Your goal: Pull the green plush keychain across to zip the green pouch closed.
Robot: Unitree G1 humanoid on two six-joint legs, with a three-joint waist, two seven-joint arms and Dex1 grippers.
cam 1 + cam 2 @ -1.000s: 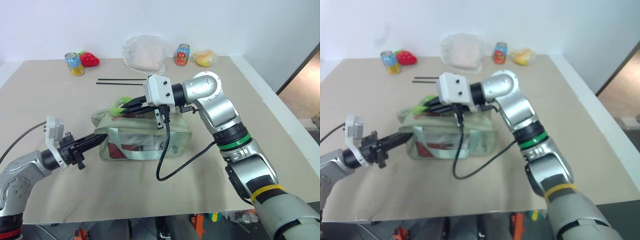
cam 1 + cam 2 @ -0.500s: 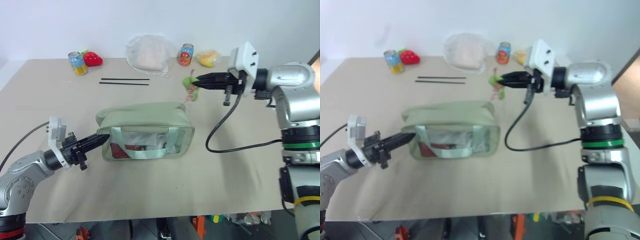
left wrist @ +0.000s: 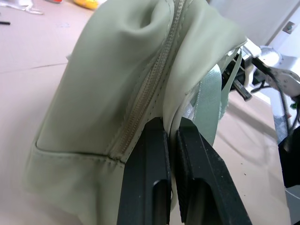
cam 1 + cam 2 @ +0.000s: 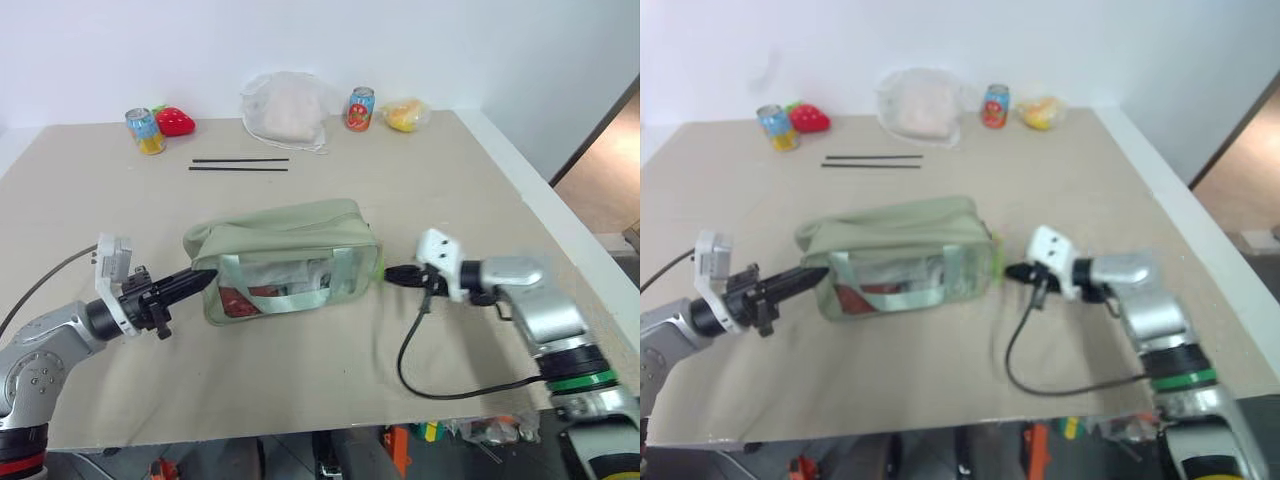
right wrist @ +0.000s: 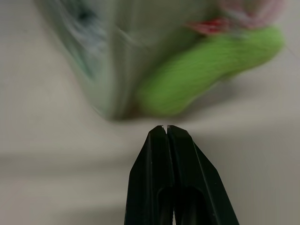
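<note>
The green pouch [image 4: 285, 255] lies on its side in the middle of the table, clear window toward me. Its zipper [image 3: 154, 79] looks closed along the top. My left gripper [image 4: 200, 278] is shut on a fold of fabric at the pouch's left end, shown up close in the left wrist view [image 3: 171, 126]. At the pouch's right end my right gripper [image 4: 390, 273] hovers low over the table, shut with nothing in it. The green plush keychain [image 5: 206, 70] lies against that end of the pouch, just beyond the right gripper's tips [image 5: 165, 127].
Along the table's far edge stand a can [image 4: 147, 129], a red strawberry toy [image 4: 177, 122], a white mesh bag [image 4: 285, 107], another can [image 4: 361, 108] and a yellow item [image 4: 405, 116]. Two thin black sticks [image 4: 240, 164] lie behind the pouch. A black cable [image 4: 420, 360] loops under my right wrist.
My right gripper carried the keychain from the pouch's left end up and across to the right, then came down to the table without it. The pouch's top went from gaping to closed.
</note>
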